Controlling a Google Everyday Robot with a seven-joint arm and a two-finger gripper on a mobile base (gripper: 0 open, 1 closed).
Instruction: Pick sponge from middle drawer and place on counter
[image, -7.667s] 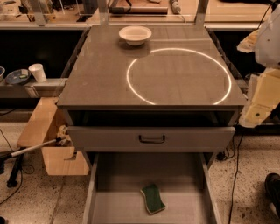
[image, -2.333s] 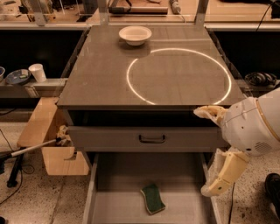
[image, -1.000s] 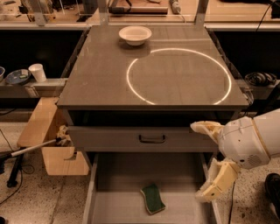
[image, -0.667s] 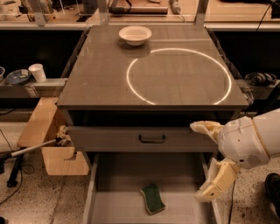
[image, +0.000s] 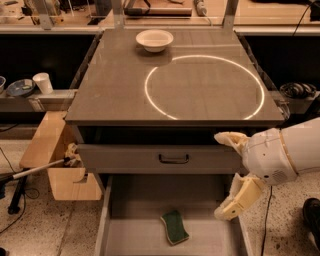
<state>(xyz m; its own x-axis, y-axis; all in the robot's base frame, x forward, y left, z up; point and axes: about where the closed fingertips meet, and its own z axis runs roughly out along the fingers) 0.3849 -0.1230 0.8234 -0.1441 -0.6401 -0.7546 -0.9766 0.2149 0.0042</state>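
One sponge (image: 174, 226) lies on the bare floor of the pulled-out middle drawer (image: 131, 236). It sits near the middle of the floor with its dark green face up, and a tan-yellow edge shows along one side. It is tilted a little from the drawer's walls and touches none of them.

The gripper (image: 219, 175) comes in from the right at the cabinet's front, spread wide and grasping nothing. Its upper finger (image: 231, 139) sits level with the gap under the counter (image: 115, 85). Its lower finger (image: 238, 198) hangs over the right side of the middle drawer. The sponge is to the left of that lower fingertip and slightly lower in the view, near it but clearly apart.

Between the fingers, behind them, is the closed upper drawer front (image: 125, 159) with its black handle (image: 174, 159). On the counter are a bright white ring (image: 147, 92) and, at the far edge, a white bowl (image: 154, 40).
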